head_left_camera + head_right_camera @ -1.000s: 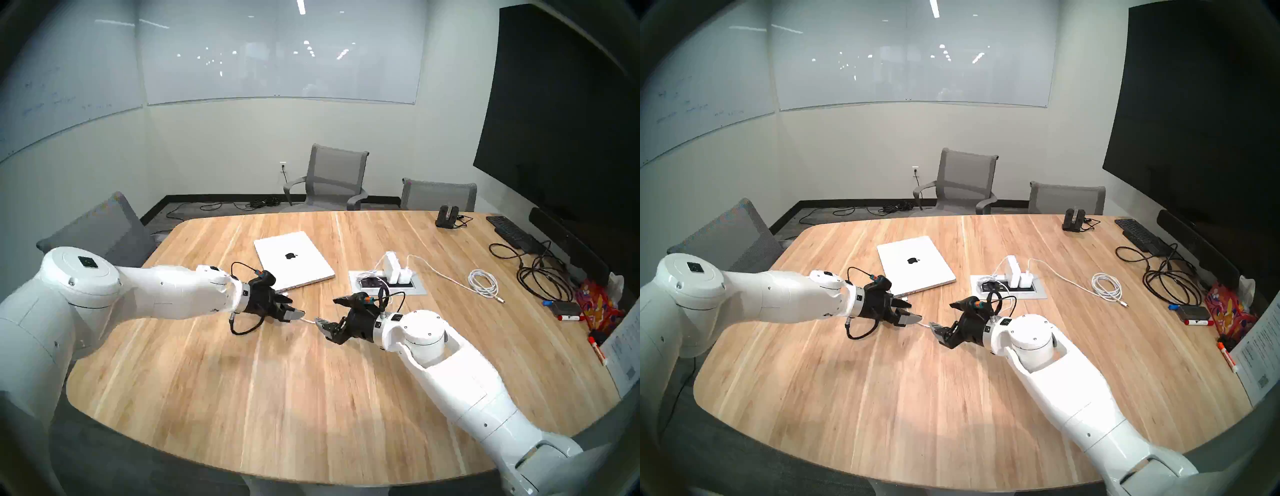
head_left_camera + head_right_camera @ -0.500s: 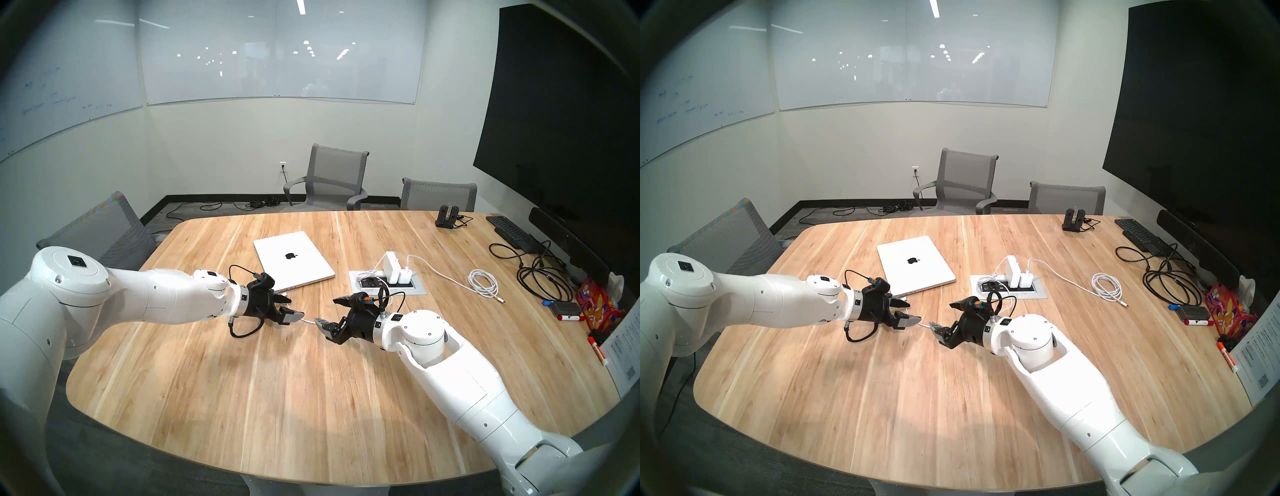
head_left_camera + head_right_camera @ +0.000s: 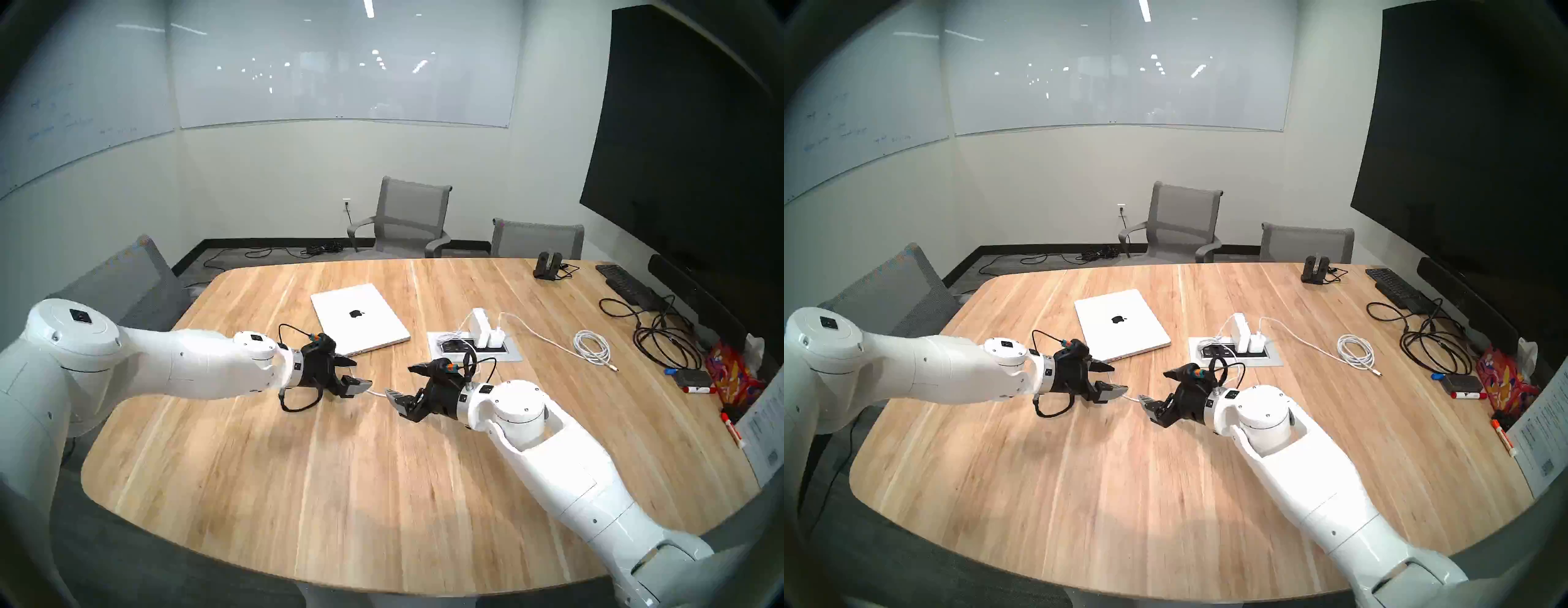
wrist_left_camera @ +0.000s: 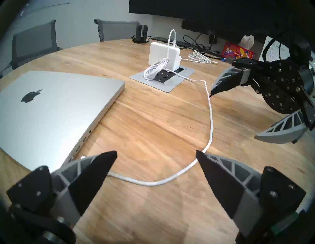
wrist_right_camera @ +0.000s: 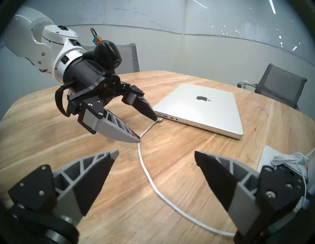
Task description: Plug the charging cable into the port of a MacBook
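The MacBook [image 5: 202,105], a flat silver slab with rounded corners, lay closed on the wooden worktop [image 3: 339,488], its slotted edge facing the arms. The charging cable [image 4: 208,119], a thin white cord, curved across the wood from the adapter, its connector [image 5: 159,119] at the endmost port [image 5: 159,114]; whether it was seated was unclear. The left gripper [image 5: 148,129] and right gripper [image 5: 156,154] both stood with jaws apart, empty.

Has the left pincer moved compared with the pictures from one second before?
Yes, slightly. In the head view the left pincer has risen a little, judged against the MacBook, which lies unmoved.
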Controlling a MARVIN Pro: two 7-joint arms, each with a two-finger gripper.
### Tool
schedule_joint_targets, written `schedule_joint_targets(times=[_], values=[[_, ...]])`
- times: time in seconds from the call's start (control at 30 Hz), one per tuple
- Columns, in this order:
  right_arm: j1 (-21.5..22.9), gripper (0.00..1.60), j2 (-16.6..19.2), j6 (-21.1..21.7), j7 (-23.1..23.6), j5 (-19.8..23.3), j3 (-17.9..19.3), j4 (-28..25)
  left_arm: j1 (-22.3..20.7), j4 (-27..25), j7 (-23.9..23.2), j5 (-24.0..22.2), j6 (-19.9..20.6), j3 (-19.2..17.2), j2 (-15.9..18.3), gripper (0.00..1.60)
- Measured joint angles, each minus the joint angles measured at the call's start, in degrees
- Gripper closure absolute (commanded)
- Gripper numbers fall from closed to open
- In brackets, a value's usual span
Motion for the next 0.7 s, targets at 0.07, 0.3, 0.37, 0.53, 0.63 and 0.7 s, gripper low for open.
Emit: schedule_joint_targets(times=[0.07,0.3,0.37,0.53,0.63,0.7], values=[[0.0,0.0,0.0,0.0,0.0,0.0,0.0,0.0,-0.1,-0.2,0.3,0.1,-0.1,-0.1,0.2,0.0],[0.0,0.0,0.0,0.0,0.0,0.0,0.0,0.0,-0.4,-0.7,0.6,-0.2,0.2,-0.5,1.0,0.0],[0.0,0.0,0.0,0.0,0.0,0.0,0.0,0.0,-0.4,-0.4,0.2,-0.6,0.9,-0.6,1.0,0.0],[0.0,0.0,0.0,0.0,0.0,0.0,0.0,0.0,-0.4,0.9,-1.1,-1.4,2.6,-0.8,1.0,0.0],[0.0,0.0,0.0,0.0,0.0,0.0,0.0,0.0,-0.4,1.6,-2.0,-1.8,3.6,-0.9,0.9,0.0],[0.0,0.0,0.0,0.0,0.0,0.0,0.0,0.0,-0.4,1.9,-2.3,-2.0,3.9,-0.9,0.9,0.0]])
